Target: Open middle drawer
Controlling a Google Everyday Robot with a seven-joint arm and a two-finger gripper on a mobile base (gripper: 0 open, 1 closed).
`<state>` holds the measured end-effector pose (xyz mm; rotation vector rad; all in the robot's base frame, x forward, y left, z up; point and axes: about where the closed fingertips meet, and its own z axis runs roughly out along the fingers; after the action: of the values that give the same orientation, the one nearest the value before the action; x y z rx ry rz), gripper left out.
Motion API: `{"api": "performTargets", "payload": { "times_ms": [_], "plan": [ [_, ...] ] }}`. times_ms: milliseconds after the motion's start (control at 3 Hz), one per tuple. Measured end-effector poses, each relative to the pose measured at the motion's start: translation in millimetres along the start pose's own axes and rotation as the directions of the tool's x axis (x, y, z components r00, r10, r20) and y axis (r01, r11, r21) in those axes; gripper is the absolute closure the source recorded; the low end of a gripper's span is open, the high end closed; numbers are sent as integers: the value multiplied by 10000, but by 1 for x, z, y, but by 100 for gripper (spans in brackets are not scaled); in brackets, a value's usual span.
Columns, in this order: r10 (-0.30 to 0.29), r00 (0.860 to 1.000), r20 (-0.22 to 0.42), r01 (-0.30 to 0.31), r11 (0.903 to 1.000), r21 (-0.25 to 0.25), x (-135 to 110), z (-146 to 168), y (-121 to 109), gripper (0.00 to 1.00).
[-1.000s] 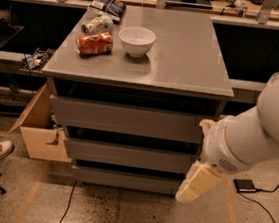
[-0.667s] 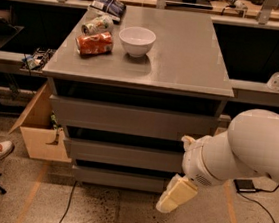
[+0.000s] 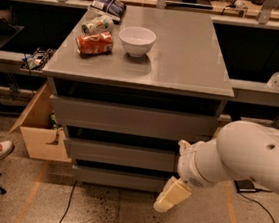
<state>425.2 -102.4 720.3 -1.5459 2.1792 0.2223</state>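
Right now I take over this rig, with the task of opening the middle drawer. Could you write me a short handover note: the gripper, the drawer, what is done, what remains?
The gripper is low at the front right of the cabinet, by the right end of the bottom drawer and below the middle drawer.
The middle drawer sits under the taller top drawer; its front is not pulled out.
Done: nothing on the drawer yet.
Left: probably raise the gripper to the middle drawer's front, catch its edge and pull it out.
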Motion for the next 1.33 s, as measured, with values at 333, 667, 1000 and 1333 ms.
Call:
{"api": "performTargets", "payload": {
  "times_ms": [333, 667, 1000, 1333],
  "plan": [
    [-488, 9987, 137, 487, 9988, 53, 9, 67, -19, 0],
    [-843, 9964, 52, 843, 9964, 52, 19, 146, -42, 0],
    [-497, 9983, 311, 506, 9984, -259, 26, 200, -49, 0],
    [-498, 9983, 311, 506, 9984, -260, 26, 200, -49, 0]
  ]
}}
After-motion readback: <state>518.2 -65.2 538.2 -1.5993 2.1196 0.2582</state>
